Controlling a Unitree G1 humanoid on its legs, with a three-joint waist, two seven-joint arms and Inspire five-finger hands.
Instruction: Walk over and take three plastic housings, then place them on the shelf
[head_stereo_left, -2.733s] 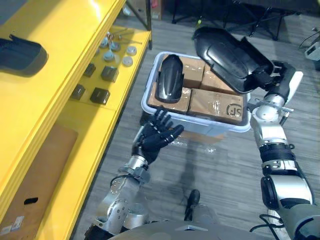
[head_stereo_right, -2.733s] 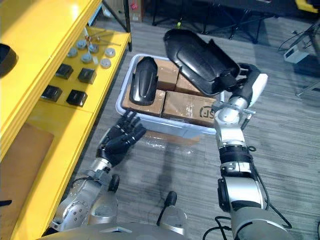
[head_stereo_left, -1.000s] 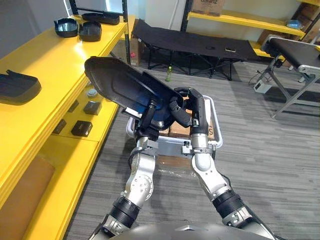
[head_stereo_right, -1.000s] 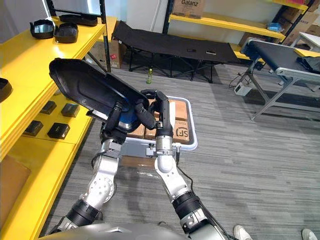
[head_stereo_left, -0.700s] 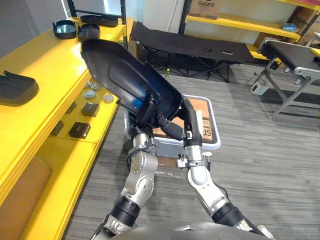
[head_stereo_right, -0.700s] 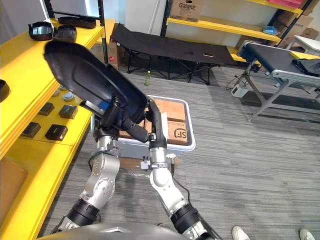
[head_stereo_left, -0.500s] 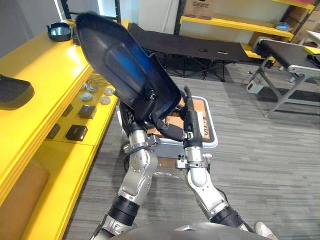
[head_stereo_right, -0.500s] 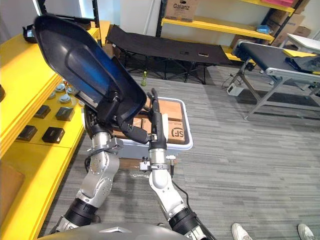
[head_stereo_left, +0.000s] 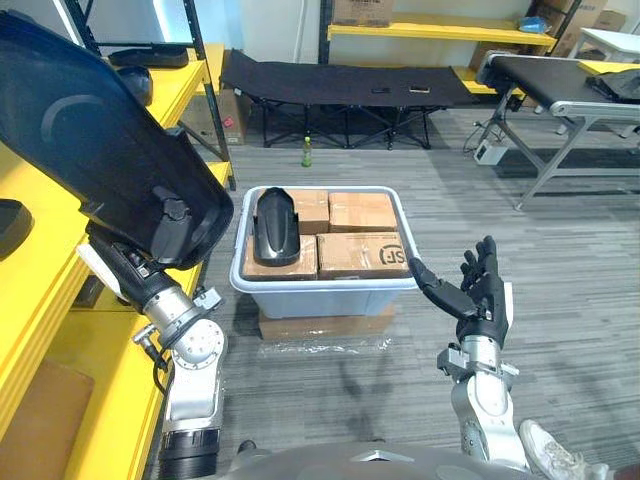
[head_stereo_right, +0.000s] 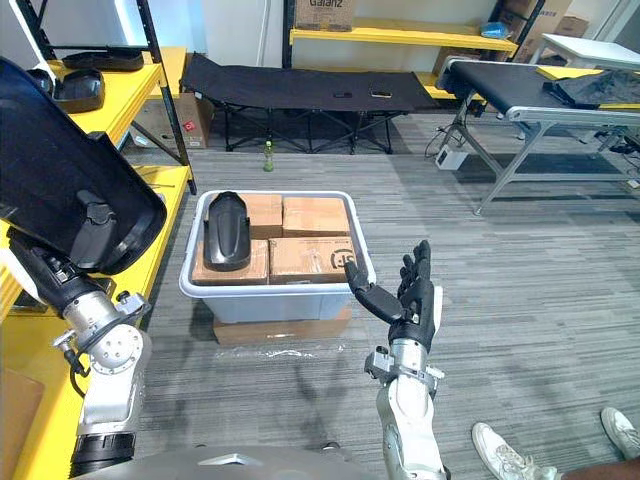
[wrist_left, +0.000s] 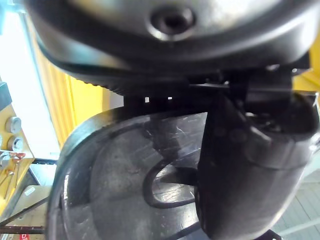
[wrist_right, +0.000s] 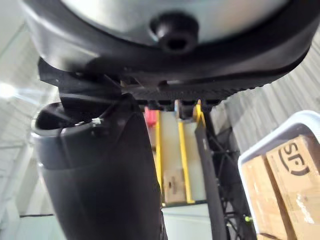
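The yellow shelf (head_stereo_left: 35, 310) runs along the robot's left side, above a grey floor (head_stereo_left: 580, 300). A large black plastic housing (head_stereo_left: 90, 150) is held high over the shelf's edge, tilted with its broad end up. It is carried by the left hand (wrist_left: 240, 175) alone. In the left wrist view the thumb lies pressed against the housing's inner face, while the fingers are hidden behind the shell.

Ahead on the floor stands a pale bin (head_stereo_left: 320, 292) resting on a flat carton (head_stereo_left: 320, 326). It is packed with cardboard boxes (head_stereo_left: 362, 212). A smaller black housing (head_stereo_left: 272, 225) lies on top of the boxes at the bin's left side.

Another dark housing (head_stereo_right: 78, 90) sits on the shelf top farther along.

The right hand (head_stereo_left: 482, 295) is raised just right of the bin, touching nothing, fingers (head_stereo_left: 487, 255) straight and spread, thumb pointing toward the bin.
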